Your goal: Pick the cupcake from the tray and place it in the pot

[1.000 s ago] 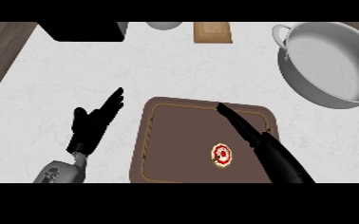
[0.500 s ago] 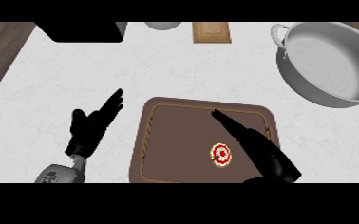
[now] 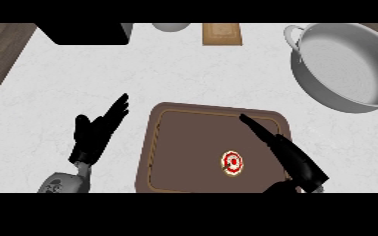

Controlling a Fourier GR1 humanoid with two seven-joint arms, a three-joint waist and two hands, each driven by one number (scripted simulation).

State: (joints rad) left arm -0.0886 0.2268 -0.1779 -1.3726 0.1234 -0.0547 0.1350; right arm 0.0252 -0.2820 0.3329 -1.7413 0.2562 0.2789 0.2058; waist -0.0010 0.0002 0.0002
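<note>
Right robot hand [image 3: 294, 159] shifted right over tray [image 3: 184, 150], white marbled counter [image 3: 74, 80]

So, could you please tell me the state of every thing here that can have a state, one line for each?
cupcake: on the tray, not held, apart from both hands.
tray: flat on the counter, holds only the cupcake.
pot: on the counter, no lid, nothing visible inside.
left hand: open, holds nothing, left of the tray.
right hand: open, fingers straight, over the tray's right side.
</note>
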